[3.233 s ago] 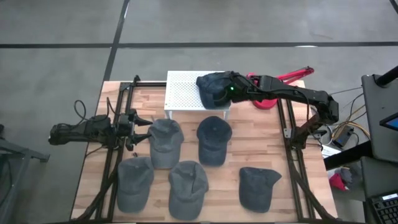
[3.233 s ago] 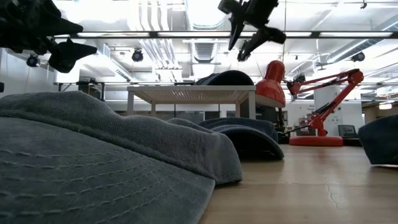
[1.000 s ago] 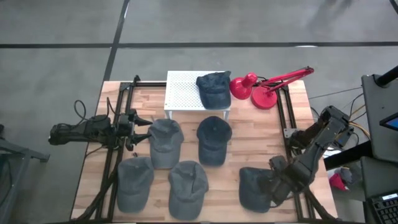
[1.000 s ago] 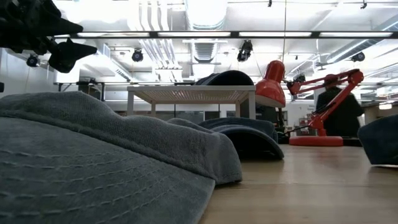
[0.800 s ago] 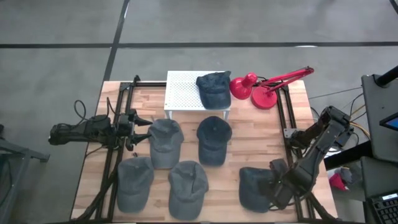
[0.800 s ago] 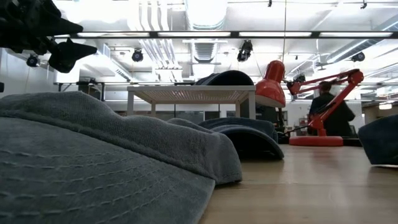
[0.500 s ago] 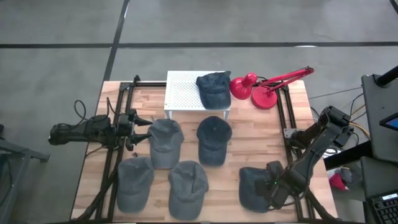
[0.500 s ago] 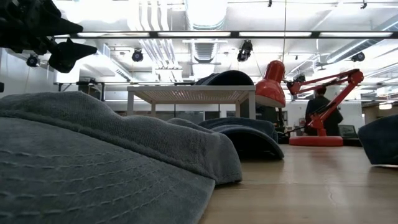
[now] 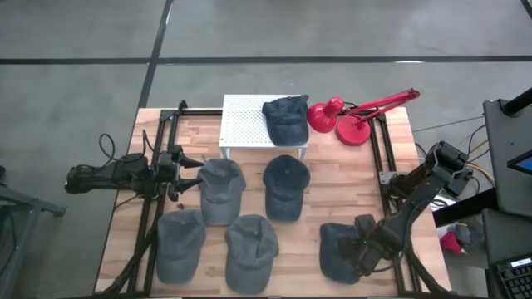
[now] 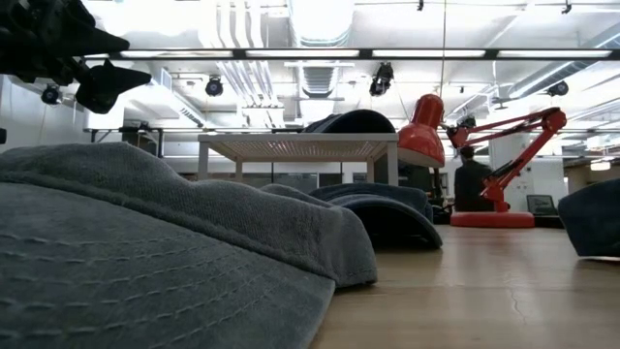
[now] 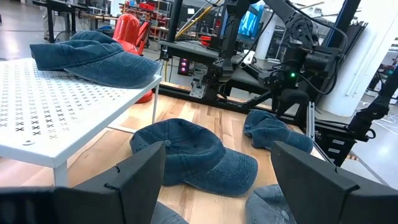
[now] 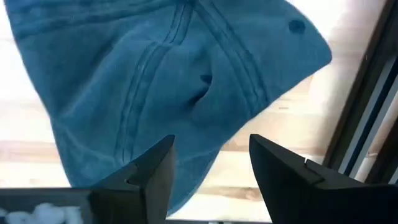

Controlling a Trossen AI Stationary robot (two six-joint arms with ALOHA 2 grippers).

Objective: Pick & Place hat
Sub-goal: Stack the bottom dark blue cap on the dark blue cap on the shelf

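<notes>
Several dark blue caps lie crown-up on the wooden table; one more cap [image 9: 285, 119] rests on the white perforated stand [image 9: 245, 124] at the far edge. My right gripper [image 9: 362, 249] hangs open over the near-right cap [image 9: 337, 252], pointing down. In the right wrist view its gripper [image 12: 208, 180] has one finger over that cap's edge and the other over bare wood, and I see no touch. My left gripper [image 9: 187, 170] waits open at the table's left edge, level, facing the caps [image 11: 193, 152].
A red desk lamp [image 9: 349, 116] stands at the far right beside the stand. Black frame rails [image 9: 389, 208] run along both table sides, close to my right arm. A person [image 10: 470, 184] stands in the room behind. Bare wood [image 9: 341, 187] lies between the middle caps and the right rail.
My right gripper has moved from over the stand to the table's near right, settling over the near-right cap, still open. The caps have not moved. In the room behind, a person has walked across to the left.
</notes>
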